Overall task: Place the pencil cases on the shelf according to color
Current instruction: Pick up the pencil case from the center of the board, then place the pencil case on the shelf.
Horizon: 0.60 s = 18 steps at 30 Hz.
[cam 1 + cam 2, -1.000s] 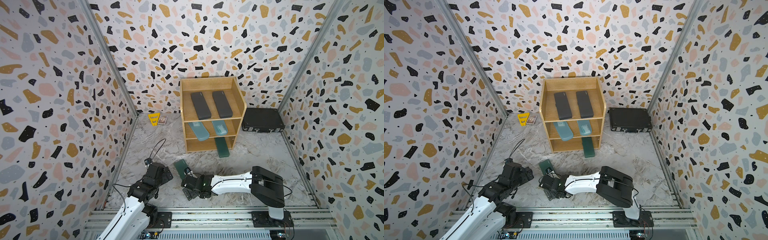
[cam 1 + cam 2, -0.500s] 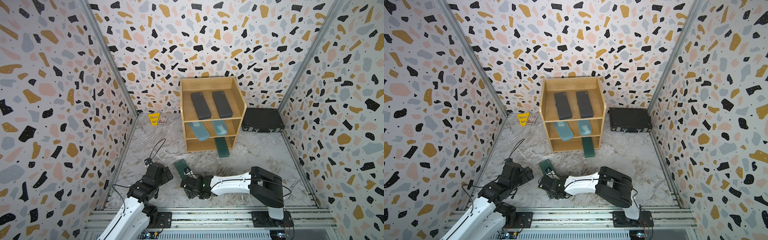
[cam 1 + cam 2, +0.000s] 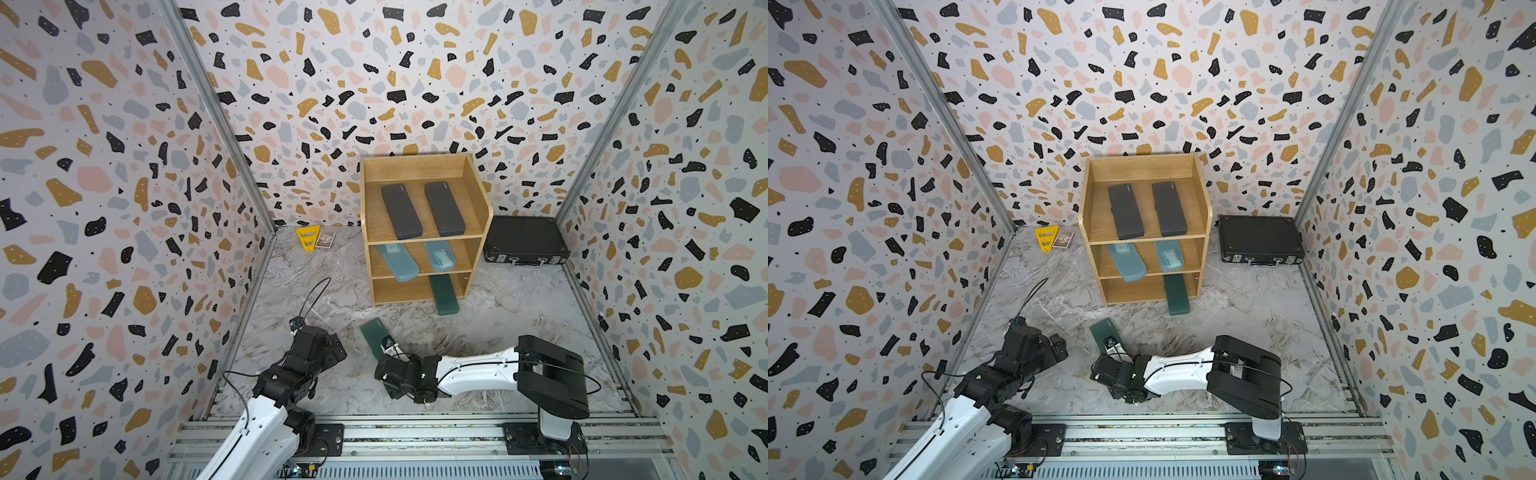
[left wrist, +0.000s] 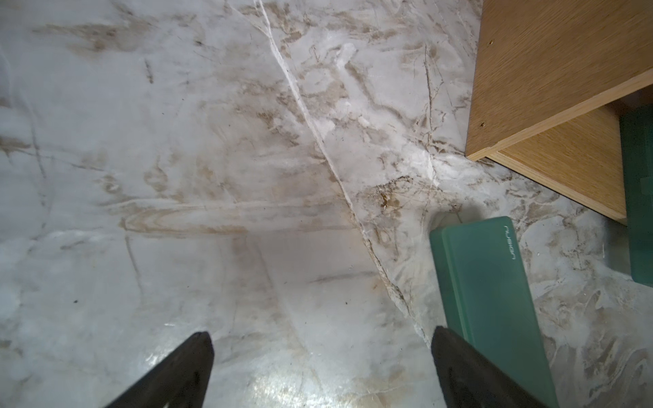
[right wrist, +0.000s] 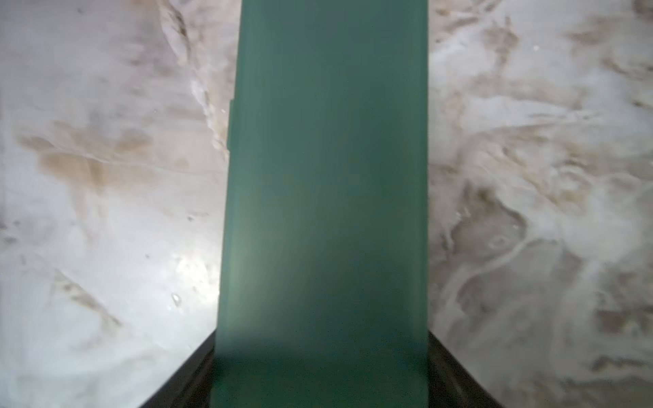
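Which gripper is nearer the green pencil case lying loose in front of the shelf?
Right. The right gripper straddles the loose green case, a finger against each long edge. The left gripper hangs open beside it, apart.

The green case (image 4: 491, 293) in the left wrist view bears pale lettering near one end that reads "nusign". Small marks on the grey cases (image 3: 401, 211) and the blue cases' (image 3: 439, 255) white labels are too small to read.
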Tool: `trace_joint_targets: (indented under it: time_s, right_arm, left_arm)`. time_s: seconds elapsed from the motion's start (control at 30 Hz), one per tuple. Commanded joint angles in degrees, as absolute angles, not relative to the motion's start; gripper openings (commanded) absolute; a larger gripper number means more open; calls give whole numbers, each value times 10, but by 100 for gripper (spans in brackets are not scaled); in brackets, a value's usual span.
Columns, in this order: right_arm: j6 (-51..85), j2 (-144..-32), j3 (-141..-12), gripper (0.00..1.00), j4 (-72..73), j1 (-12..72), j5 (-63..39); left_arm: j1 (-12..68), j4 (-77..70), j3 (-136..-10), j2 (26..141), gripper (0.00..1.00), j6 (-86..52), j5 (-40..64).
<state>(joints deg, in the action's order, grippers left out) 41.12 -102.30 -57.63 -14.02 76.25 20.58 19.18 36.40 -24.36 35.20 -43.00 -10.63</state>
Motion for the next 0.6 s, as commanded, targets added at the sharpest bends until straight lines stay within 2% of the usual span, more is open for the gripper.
trace_joint_targets:
  time_s: [0.0, 0.2, 0.37, 0.57]
  right_arm:
    - [429, -964, -558, 29, -174, 762, 248]
    - [441, -889, -506, 29, -191, 751, 261]
    - [426, -840, -468, 29, -160, 710, 245]
    - [381, -860, -493, 30, -131, 646, 182]
  left_arm:
    - [189, 359, -258, 354, 100, -425, -95]
    - [188, 345, -260, 355, 100, -428, -77]
    - [190, 348, -265, 353, 100, -429, -69]
    - [190, 333, -258, 355, 100, -425, -53]
